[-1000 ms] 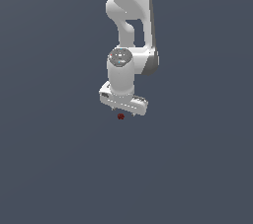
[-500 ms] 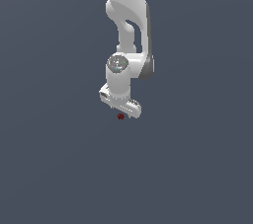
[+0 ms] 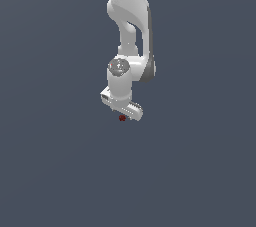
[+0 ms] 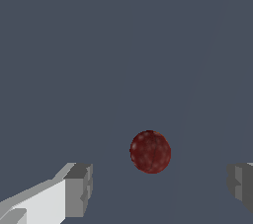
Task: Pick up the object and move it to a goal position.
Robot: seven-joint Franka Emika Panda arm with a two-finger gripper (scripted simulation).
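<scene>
Since the earlier frames, the white arm [image 3: 129,46] has straightened so its upper links stand more upright, and the gripper [image 3: 122,107] has come down closer to the object [image 3: 122,118], which has stayed in the same spot on the flat grey-blue surface [image 3: 50,161].

Seen from the exterior view, the object is a tiny dark red speck just under the lower edge of the gripper body. That body covers the fingers, so contact cannot be judged from there.

From the wrist view, the object [image 4: 150,151] appears as a dark red, mottled, nearly round ball. It has no clear long axis and no end that points anywhere. It sits between the two grey fingertips [image 4: 79,190], nearer the one with its white finger in view, and touches neither. The fingers stand wide apart with bare surface on either side of the ball. One fingertip is cut off by the picture's edge, and both fingers run out of frame. The arm's top is cropped in the exterior view.
</scene>
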